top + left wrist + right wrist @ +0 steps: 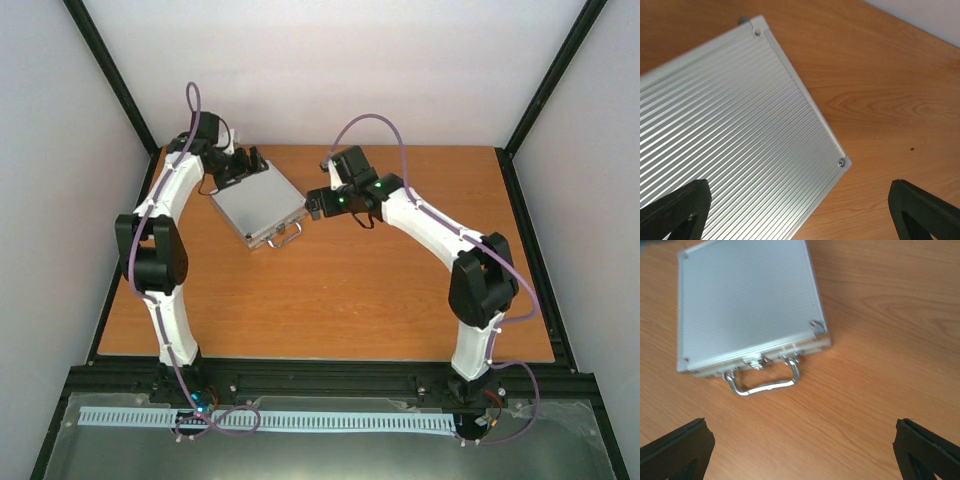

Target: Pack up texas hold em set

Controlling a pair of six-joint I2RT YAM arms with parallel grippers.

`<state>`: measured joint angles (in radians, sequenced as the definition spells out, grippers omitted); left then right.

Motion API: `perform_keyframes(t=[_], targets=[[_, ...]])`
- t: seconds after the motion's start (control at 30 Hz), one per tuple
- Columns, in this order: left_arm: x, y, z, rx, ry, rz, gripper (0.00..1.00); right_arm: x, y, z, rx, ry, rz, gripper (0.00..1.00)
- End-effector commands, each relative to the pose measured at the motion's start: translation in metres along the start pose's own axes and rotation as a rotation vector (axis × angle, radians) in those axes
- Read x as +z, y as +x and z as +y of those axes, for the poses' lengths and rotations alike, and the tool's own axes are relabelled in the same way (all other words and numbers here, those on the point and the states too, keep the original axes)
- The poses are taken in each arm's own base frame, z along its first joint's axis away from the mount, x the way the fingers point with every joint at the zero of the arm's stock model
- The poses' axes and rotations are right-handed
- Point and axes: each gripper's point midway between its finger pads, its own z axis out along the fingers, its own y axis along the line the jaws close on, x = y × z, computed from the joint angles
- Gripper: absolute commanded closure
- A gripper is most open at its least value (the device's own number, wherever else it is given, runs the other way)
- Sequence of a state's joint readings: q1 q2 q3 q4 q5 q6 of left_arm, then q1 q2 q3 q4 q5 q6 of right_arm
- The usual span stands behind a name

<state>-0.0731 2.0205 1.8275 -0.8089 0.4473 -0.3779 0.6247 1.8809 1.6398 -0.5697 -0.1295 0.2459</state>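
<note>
The texas hold em set shows as a ribbed silver aluminium case (256,205), lying flat on the wooden table with its lid shut and its inside hidden. Its chrome handle (762,382) points toward the near right. My left gripper (238,166) hovers over the case's far corner; in the left wrist view the case (730,135) fills the left half and the left gripper (799,184) is open and empty. My right gripper (312,205) hangs just right of the handle side of the case (745,305). That right gripper (801,422) is also open, with only bare table between its fingers.
The wooden table (380,300) extends to the right of the case and toward the near edge. Grey walls and black frame posts (115,90) enclose the back and sides. A black rail (320,385) runs along the near edge by the arm bases.
</note>
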Motion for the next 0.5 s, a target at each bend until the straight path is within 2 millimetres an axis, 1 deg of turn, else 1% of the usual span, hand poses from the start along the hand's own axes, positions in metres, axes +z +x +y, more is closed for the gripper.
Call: perform_keyframes(t=[0.0,0.13,0.23,0.3,0.47], targets=[[-0.058,-0.019,-0.016,0.104,-0.077,-0.105,0.0,-0.027,0.018,-0.023,-0.025,0.109,0.039,0.0],[-0.083,-0.014,-0.008,0.157,-0.165,-0.15,0.0,-0.047,0.023,-0.038,-0.026,0.204,0.051,0.0],[-0.099,-0.009,-0.005,0.192,-0.209,-0.18,0.0,-0.059,0.026,-0.041,-0.022,0.22,0.037,0.0],[-0.106,-0.007,-0.006,0.21,-0.215,-0.191,0.0,-0.066,0.028,-0.041,-0.013,0.22,0.025,0.0],[-0.116,-0.004,-0.013,0.217,-0.193,-0.21,0.0,-0.082,0.029,-0.041,-0.003,0.221,-0.01,0.0]])
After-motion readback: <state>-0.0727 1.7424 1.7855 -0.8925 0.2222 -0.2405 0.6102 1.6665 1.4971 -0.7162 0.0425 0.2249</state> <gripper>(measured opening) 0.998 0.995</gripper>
